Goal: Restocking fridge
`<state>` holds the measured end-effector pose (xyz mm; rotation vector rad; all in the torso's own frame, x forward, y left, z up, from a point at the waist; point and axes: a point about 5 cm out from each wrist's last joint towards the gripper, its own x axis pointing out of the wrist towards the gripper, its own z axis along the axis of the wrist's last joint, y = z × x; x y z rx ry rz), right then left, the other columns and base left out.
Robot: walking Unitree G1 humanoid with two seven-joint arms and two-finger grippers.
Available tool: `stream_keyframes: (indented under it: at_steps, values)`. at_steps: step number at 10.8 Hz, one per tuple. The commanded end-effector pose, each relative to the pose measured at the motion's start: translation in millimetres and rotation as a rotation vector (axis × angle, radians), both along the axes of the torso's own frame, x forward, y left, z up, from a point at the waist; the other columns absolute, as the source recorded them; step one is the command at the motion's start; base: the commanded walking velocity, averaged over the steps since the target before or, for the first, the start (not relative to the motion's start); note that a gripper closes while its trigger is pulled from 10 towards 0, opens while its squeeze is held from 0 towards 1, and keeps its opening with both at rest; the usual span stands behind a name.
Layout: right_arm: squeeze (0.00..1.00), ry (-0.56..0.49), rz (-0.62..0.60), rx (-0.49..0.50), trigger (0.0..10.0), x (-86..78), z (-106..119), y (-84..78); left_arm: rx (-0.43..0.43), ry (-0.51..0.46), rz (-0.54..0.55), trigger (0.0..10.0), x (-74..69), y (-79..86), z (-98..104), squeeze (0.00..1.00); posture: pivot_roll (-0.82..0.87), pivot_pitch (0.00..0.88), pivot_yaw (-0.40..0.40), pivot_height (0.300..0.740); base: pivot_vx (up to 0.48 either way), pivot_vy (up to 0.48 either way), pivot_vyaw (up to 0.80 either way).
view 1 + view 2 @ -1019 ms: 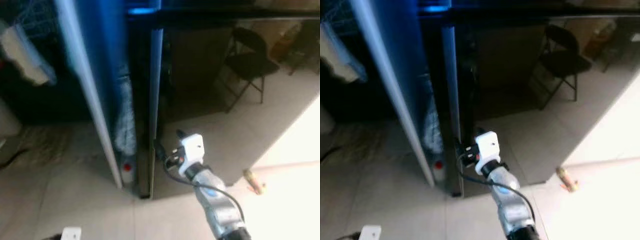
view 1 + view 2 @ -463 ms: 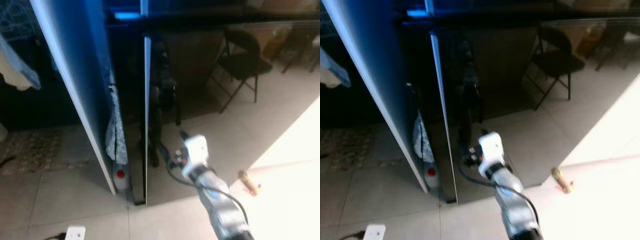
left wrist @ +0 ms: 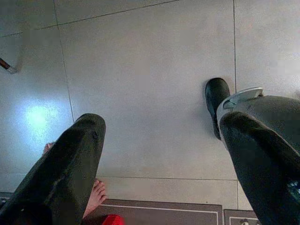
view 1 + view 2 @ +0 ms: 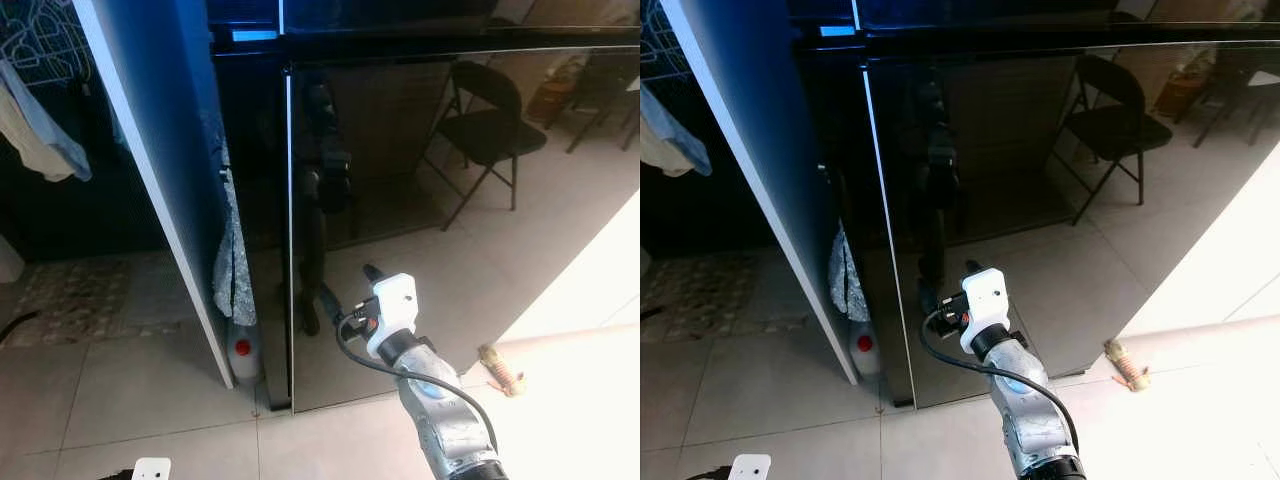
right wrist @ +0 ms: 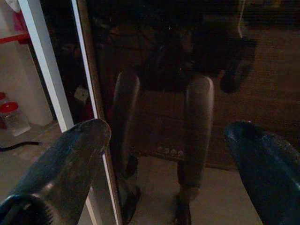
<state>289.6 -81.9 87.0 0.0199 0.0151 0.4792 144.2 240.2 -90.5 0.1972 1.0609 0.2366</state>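
1. The fridge (image 4: 430, 200) stands closed, its glossy door now sharper and fuller in view: the camera has steadied.
2. The right hand (image 4: 945, 312) hovers released near the door's left edge, so opening comes next.
3. The left hand (image 3: 154, 154) hangs released over the floor (image 3: 150, 70).

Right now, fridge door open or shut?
Shut. The glossy black fridge door sits flush, showing reflections, no interior. Right gripper is open, facing it.

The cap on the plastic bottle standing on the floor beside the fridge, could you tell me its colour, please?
Red; the bottle cap shows best in the left eye view.
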Motion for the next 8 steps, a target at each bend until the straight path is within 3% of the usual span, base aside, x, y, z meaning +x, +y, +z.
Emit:
stream_keyframes:
  at_steps: [1,8]
  values:
    - [0.00,-0.029,0.001,0.000,10.0,2.5,7.1,0.5,-0.002,0.026,0.007,10.0,-6.3,-1.4,-2.9,0.00,-0.21,0.084,-0.020,0.740,0.000,0.000,0.00]
    - [0.00,-0.029,0.001,0.000,10.0,2.5,7.1,0.5,-0.002,0.026,0.007,10.0,-6.3,-1.4,-2.9,0.00,-0.21,0.084,-0.020,0.740,0.000,0.000,0.00]
